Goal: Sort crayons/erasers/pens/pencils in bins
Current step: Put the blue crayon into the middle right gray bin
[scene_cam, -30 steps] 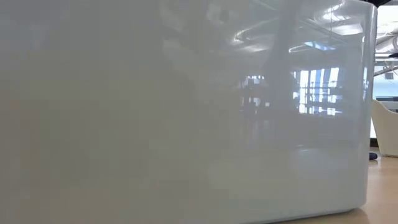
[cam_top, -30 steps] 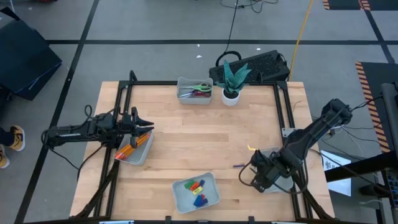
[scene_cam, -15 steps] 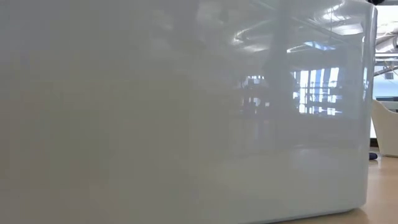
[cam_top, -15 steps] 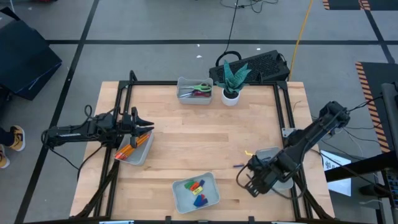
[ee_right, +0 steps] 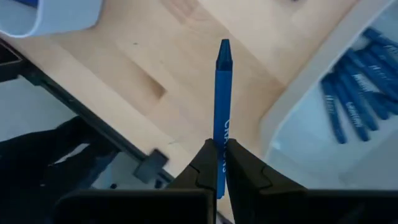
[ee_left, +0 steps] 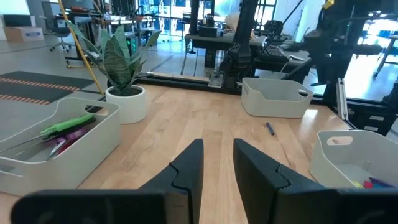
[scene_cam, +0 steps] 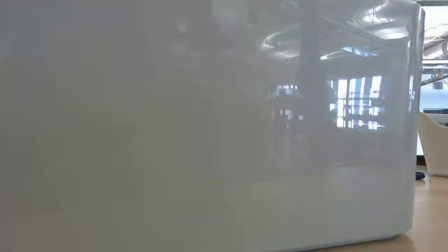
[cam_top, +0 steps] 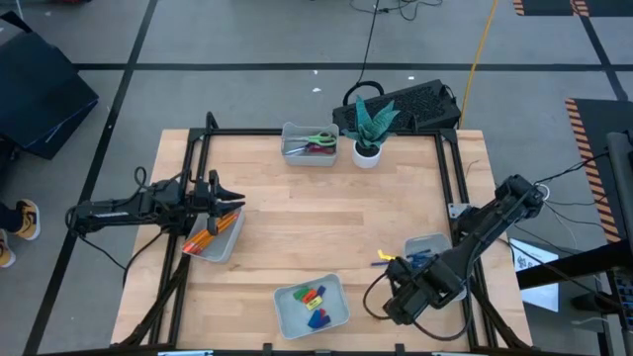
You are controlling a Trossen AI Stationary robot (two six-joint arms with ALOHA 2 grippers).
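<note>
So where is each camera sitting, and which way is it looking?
High view: above the table, looking straight down; shows both arms, the left tool and the right tool.
Low view: at tabletop height, filled by a grey bin wall; no arm shows.
Left wrist view: looks over its open tool toward the plant pot.
Right wrist view: looks past its tool, shut on a blue crayon.
Shared: high and left wrist views both show the plant pot.

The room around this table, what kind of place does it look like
Probably a robotics lab or workshop. Striped hazard tape marks the grey floor beside the framed wooden table, cables trail across it, and more workbenches with equipment stand behind.
</note>
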